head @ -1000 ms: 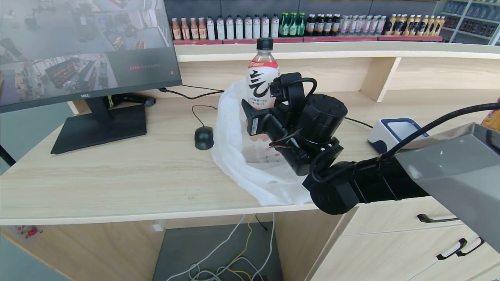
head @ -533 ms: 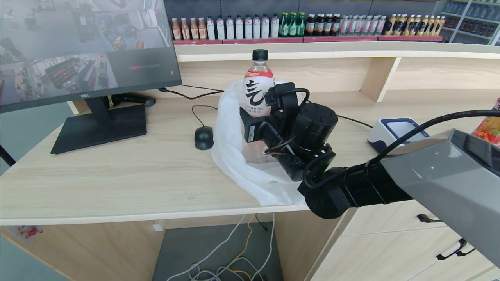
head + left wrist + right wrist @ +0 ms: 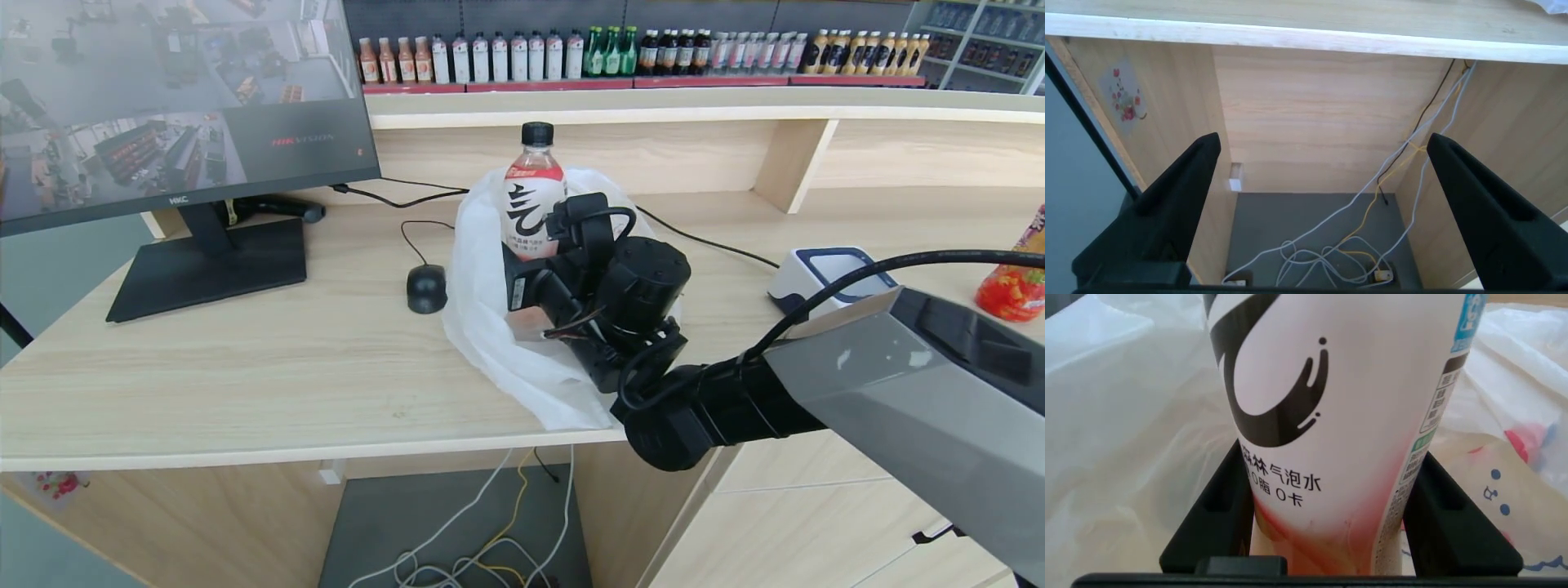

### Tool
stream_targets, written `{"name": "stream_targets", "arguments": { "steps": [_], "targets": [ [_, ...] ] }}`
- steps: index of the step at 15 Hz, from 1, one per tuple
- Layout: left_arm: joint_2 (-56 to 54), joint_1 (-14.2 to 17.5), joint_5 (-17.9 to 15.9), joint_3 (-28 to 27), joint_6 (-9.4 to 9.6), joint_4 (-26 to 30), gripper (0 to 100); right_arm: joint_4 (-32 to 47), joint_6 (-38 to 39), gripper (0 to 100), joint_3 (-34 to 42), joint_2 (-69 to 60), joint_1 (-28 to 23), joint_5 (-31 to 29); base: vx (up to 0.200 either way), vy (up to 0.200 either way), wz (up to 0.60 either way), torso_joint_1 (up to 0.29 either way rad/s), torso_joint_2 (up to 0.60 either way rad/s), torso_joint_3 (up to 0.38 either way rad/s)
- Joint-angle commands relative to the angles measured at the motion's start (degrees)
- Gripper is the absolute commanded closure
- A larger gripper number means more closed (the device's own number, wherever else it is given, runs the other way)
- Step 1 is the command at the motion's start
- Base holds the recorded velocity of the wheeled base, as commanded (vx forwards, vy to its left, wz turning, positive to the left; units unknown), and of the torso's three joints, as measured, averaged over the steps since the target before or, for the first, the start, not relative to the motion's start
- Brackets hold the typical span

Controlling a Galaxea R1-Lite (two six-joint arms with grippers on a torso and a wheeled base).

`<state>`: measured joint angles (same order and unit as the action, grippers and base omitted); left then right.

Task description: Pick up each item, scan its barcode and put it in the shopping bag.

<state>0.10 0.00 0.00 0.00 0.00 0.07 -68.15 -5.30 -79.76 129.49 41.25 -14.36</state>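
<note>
A drink bottle (image 3: 532, 196) with a black cap and a white and pink label stands upright over the mouth of the white plastic shopping bag (image 3: 490, 327) on the counter. My right gripper (image 3: 535, 269) is shut on the bottle's lower half. In the right wrist view the bottle (image 3: 1331, 416) sits between the two black fingers (image 3: 1212, 510), with the bag (image 3: 1118, 441) behind and below it and another packet (image 3: 1503, 482) inside. The grey and blue barcode scanner (image 3: 824, 278) sits on the counter to the right. My left gripper (image 3: 1323, 220) hangs open below the counter's edge, facing the cables.
A monitor (image 3: 163, 98) on a black stand takes up the left back of the counter (image 3: 245, 367), and a black mouse (image 3: 426, 287) lies just left of the bag. A red-orange snack packet (image 3: 1012, 286) shows at the far right. Cables (image 3: 482, 547) hang under the counter.
My right gripper has carried the bottle down and slightly left, toward the bag's mouth. The left arm has not visibly moved.
</note>
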Motion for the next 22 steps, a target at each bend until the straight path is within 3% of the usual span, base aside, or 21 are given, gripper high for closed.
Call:
{"name": "stream_targets", "arguments": {
  "steps": [1,22],
  "targets": [
    [0.0,0.0,0.0,0.0,0.00,0.0,0,-0.1,0.0,100,0.1,0.8,0.1,0.0,0.000,0.000,0.00,0.000,0.00,0.000],
    [0.0,0.0,0.0,0.0,0.09,0.0,0,-0.1,-0.1,100,3.9,0.3,0.5,-1.0,0.000,0.000,0.00,0.000,0.00,0.000]
  ]
}}
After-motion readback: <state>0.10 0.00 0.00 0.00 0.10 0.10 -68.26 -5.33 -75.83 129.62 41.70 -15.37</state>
